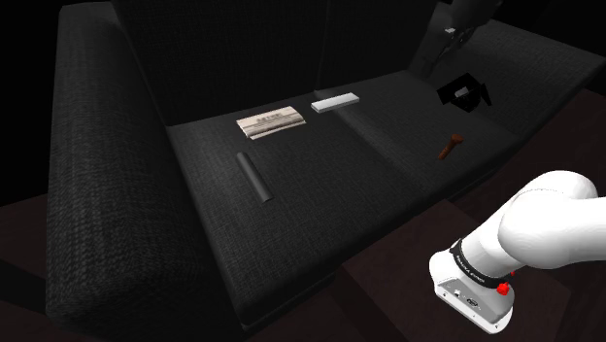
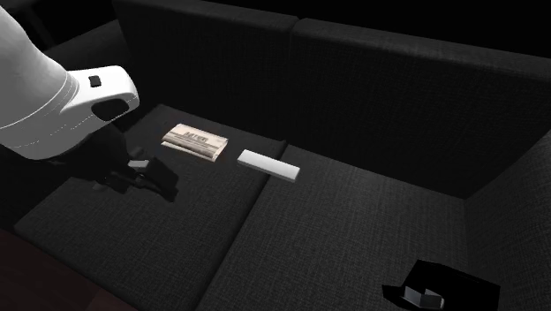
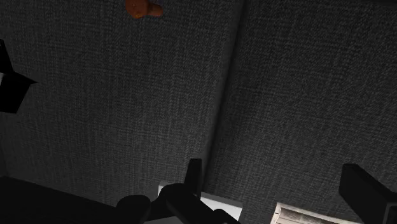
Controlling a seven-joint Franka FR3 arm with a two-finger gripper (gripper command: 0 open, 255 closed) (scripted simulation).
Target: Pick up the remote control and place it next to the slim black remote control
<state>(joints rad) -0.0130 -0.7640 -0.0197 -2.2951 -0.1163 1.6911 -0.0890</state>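
**Three cameras over one dark sofa**

The shoulder view stands high beside the arm (image 1: 544, 228). It looks down from fairly far across the whole seat of the sofa (image 1: 107, 194), toward the backrest and one armrest. The second exterior view sits nearer, in front of the seat, and faces the backrest at a slant, with the arm at its left. The wrist view looks down from close above the seam between the cushions. All three share the white remote control (image 1: 335, 101) and the printed booklet (image 1: 271, 122) beside it.

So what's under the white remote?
Just the dark sofa seat; the white remote lies flat on it. The patch right beneath is covered, so anything there can't be seen.
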